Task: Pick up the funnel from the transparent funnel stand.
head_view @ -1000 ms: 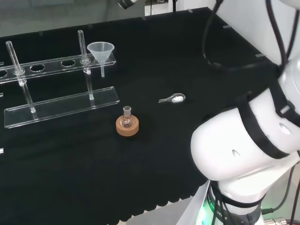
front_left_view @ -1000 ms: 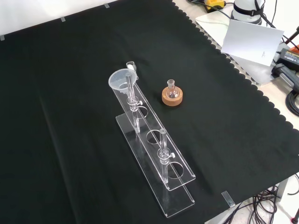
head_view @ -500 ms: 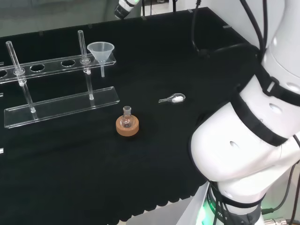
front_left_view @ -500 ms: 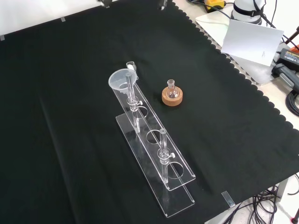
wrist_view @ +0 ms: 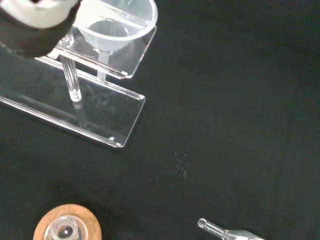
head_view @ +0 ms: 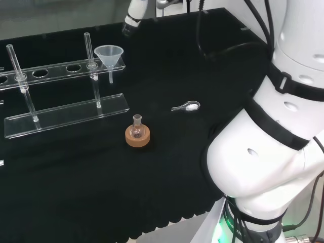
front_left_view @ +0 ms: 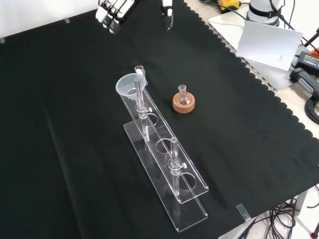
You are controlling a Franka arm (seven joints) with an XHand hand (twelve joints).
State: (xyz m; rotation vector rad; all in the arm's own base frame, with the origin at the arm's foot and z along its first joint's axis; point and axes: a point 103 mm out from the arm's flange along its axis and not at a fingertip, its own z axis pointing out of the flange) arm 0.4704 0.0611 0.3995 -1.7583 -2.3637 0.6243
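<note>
A clear plastic funnel (head_view: 109,54) sits in the end hole of the transparent stand (head_view: 66,114), spout pointing down. The front view has the funnel (front_left_view: 130,84) at the far end of the stand (front_left_view: 192,211). The hand (front_left_view: 112,10) hangs at that view's top, above and beyond the funnel and apart from it. Its fingers are straight and the thumb is spread away, with nothing held. In the head view a part of the hand (head_view: 133,14) shows past the funnel. In the wrist view the funnel (wrist_view: 117,25) and stand (wrist_view: 95,117) are close under a blurred white part of the hand (wrist_view: 37,12).
A small round flask on a cork ring (head_view: 137,134) stands near the stand, also in the front view (front_left_view: 183,101). A clear spoon with white powder (head_view: 186,107) lies on the black cloth beside it. Two upright glass rods rise from the stand. The arm's white links (head_view: 273,152) rise at the head view's right.
The hand has come down into the front view's top, nearer the funnel. In the head view the arm's links have swung and its fingertip has lowered. Funnel, flask and spoon have not moved.
</note>
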